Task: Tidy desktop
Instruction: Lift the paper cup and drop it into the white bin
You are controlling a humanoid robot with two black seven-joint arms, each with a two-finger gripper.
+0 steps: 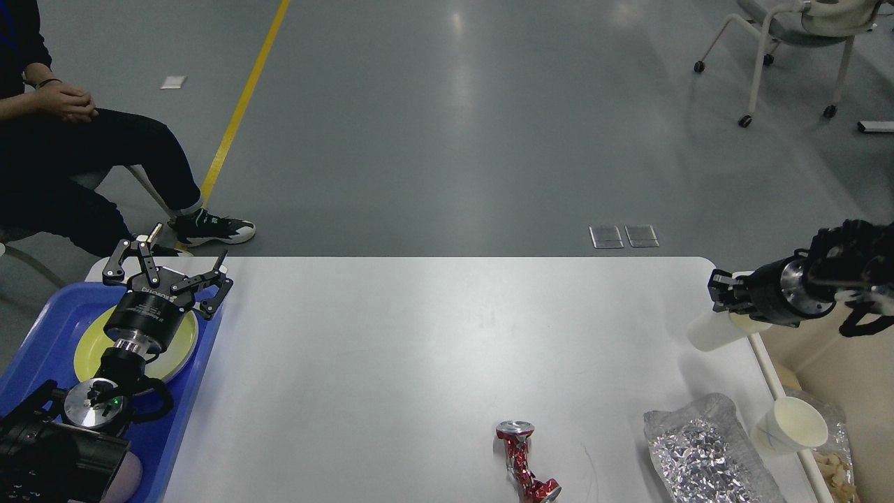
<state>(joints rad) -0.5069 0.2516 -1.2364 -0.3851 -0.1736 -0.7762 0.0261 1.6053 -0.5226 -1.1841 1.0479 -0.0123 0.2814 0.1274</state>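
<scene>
The white desktop fills the middle of the head view. A crushed red can lies near its front edge. A crumpled silver foil bag lies at the front right. My left gripper is open and empty, above the far end of a blue tray that holds a yellow-green plate. My right gripper is shut on a white paper cup, held tilted over the desktop's right edge.
A beige bin stands beside the desktop's right edge, with a clear bag of scraps in it; another white paper cup stands on the desktop at that edge. A seated person is beyond the far left corner. A wheeled chair stands far right.
</scene>
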